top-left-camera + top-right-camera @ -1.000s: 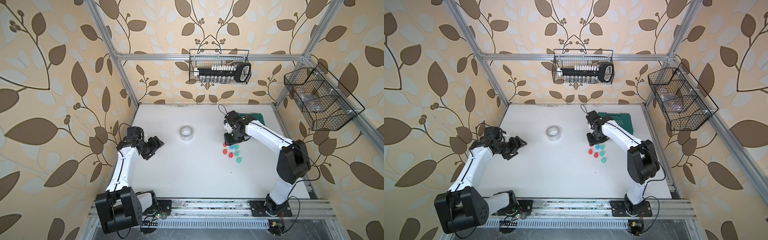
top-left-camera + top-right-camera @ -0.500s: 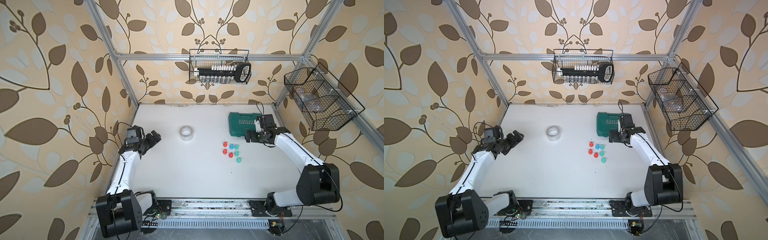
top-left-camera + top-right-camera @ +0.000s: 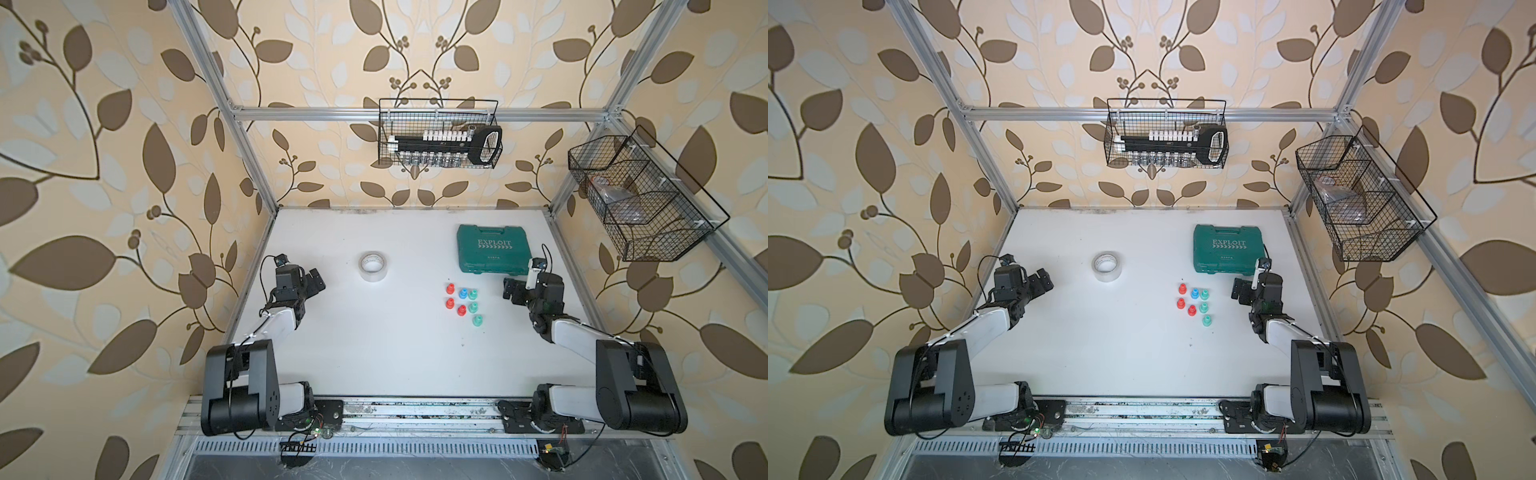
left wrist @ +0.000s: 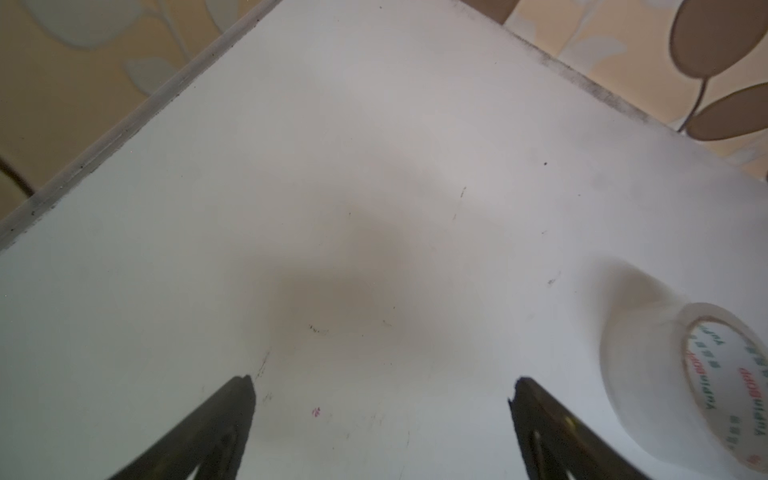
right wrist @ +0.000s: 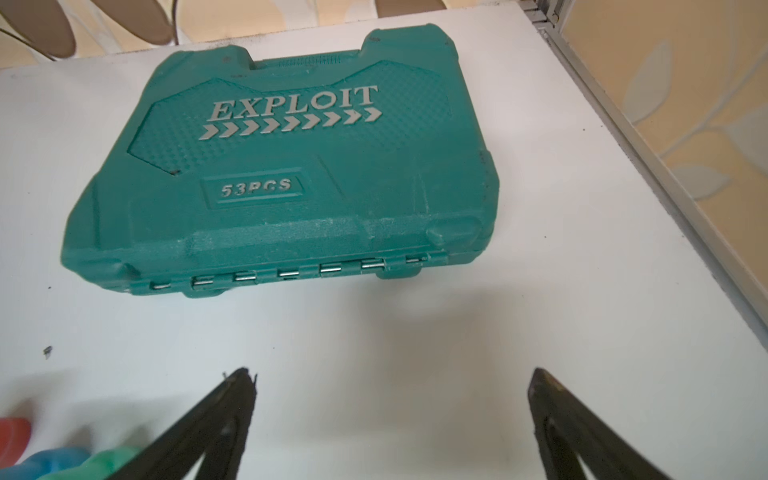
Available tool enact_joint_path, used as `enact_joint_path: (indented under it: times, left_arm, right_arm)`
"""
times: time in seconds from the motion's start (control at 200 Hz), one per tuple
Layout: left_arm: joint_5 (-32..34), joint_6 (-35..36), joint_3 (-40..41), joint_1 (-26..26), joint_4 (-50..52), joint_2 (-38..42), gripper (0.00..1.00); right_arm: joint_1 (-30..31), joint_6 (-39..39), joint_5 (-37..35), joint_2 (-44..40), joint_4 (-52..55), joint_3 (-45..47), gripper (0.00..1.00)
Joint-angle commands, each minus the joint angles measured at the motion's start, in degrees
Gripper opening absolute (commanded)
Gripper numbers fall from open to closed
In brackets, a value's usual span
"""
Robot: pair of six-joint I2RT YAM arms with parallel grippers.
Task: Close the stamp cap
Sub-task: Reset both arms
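Leafy wallpaper all round, white bench [image 3: 395,353] underneath, and we've got both arms tucked out at the sides. Our left pincer [image 3: 315,281] gapes wide over bare bench near the tape roll [image 3: 373,267], with nothing in it. The right pincer [image 3: 512,291] is just as wide and just as empty, sitting beside the green EXPLOIT tool case [image 3: 493,249]. The stamps [image 3: 461,310], seven little red, blue and green ones, huddle between the tape roll and the right pincer. We can't tell which cap is off, they're too small. Our worry is that they're packed so tight that jaws going in for one will probably skittle its neighbours. A cap pressed on crooked could also tip the stamp.
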State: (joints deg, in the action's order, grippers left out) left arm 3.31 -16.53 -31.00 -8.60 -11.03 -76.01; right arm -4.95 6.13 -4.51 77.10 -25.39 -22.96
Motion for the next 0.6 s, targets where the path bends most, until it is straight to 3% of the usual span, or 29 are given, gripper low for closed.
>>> enact_joint_path:
  times: [0.0,0.12,0.235,0.3,0.38,0.52,0.595]
  left_arm:
    - [4.5,2.7,2.0,1.8,-9.7,-3.0,0.99]
    - [5.6,7.6,4.9,4.6,-18.4,-3.0,0.99]
    - [8.4,10.3,9.3,8.0,-27.4,-4.2,0.99]
    - [11.8,15.0,12.9,12.8,-35.7,-5.7,0.99]
    - [14.1,19.4,16.1,17.4,-45.7,-9.6,0.99]
    - [13.8,18.6,14.1,17.0,-41.1,-9.2,0.99]
    - [10.0,17.0,10.6,14.1,-34.9,-10.0,0.99]
  right_arm:
    - [-0.1,0.7,1.6,3.3,-20.5,3.9,0.98]
    - [0.3,-0.8,3.9,4.7,-22.3,4.3,0.98]
    - [1.3,-1.8,4.2,10.0,-31.4,5.8,0.98]
    - [2.4,-2.4,2.5,8.2,-22.6,3.1,0.98]
    - [5.0,-4.0,-1.7,9.7,-24.0,2.5,0.98]
    - [5.5,-4.0,-2.8,9.0,-22.0,2.1,0.98]
    - [5.7,-4.2,-3.2,9.0,-22.3,2.3,0.98]
